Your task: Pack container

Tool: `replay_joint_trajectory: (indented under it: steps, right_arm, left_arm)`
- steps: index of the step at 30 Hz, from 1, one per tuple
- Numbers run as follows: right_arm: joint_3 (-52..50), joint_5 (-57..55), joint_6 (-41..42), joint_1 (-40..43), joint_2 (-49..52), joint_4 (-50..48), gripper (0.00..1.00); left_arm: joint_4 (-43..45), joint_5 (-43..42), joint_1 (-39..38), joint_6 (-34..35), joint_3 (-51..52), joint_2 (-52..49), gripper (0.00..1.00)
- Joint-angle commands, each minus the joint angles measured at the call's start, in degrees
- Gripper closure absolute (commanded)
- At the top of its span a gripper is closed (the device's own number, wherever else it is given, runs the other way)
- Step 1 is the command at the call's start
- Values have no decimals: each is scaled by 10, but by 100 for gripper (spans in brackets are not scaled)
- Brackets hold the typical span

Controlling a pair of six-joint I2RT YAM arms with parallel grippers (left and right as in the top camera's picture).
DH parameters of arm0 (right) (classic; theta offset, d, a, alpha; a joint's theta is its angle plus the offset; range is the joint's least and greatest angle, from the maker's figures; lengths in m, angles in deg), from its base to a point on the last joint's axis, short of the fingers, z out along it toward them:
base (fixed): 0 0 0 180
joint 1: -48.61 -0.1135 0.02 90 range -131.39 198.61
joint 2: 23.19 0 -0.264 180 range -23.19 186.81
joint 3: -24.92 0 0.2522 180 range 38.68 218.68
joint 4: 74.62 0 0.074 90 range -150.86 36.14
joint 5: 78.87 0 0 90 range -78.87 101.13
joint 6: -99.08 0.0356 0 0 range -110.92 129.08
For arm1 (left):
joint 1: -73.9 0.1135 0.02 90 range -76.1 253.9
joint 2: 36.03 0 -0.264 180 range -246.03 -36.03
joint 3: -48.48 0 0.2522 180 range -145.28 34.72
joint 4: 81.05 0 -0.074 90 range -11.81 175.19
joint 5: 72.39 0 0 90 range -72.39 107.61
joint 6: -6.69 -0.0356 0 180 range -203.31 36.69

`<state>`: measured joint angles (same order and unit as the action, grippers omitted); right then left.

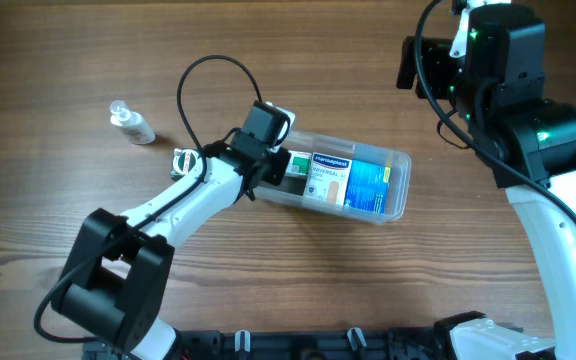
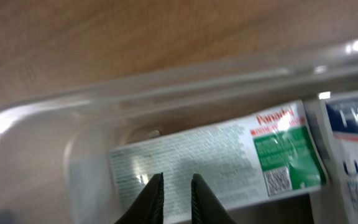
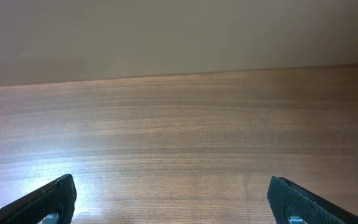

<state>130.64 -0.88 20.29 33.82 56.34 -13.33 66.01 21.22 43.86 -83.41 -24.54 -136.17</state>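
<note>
Nearest us, our left pincer (image 2: 174, 198) hangs nearly together over a green-and-white box (image 2: 216, 163) in the container (image 1: 400, 170) at mid-tabletop (image 1: 68, 60). Our right pincer (image 3: 169, 202) gapes apart, upper right. Pressing down could jam the box or shove the container sideways.

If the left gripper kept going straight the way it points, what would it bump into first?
Probably the white and green cardboard medicine box lying inside the clear plastic container. The left gripper hangs right over it, fingers close together, though the gap between them is hard to judge.
</note>
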Motion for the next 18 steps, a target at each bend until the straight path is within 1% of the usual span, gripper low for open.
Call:
replay_joint_trajectory:
  steps: [1,4,8,11,15,16,17,18]
  right_arm:
    - [2,7,-7,2,-1,-2,0]
    - [2,7,-7,2,-1,-2,0]
    - [2,7,-7,2,-1,-2,0]
    - [2,7,-7,2,-1,-2,0]
    - [2,7,-7,2,-1,-2,0]
    - [2,7,-7,2,-1,-2,0]
    - [2,7,-7,2,-1,-2,0]
    - [2,7,-7,2,-1,-2,0]
  left_arm:
    - [23,-35,1,10,23,-48,88]
    - [22,-35,0,17,23,-36,90]
    - [-1,-31,0,39,23,14,89]
    - [-36,-5,0,71,23,70,89]
    - [-107,38,0,117,23,155,89]
    - [-114,40,0,117,23,170,81]
    - [-119,40,0,117,23,187,71]
    - [-119,40,0,116,23,204,67]
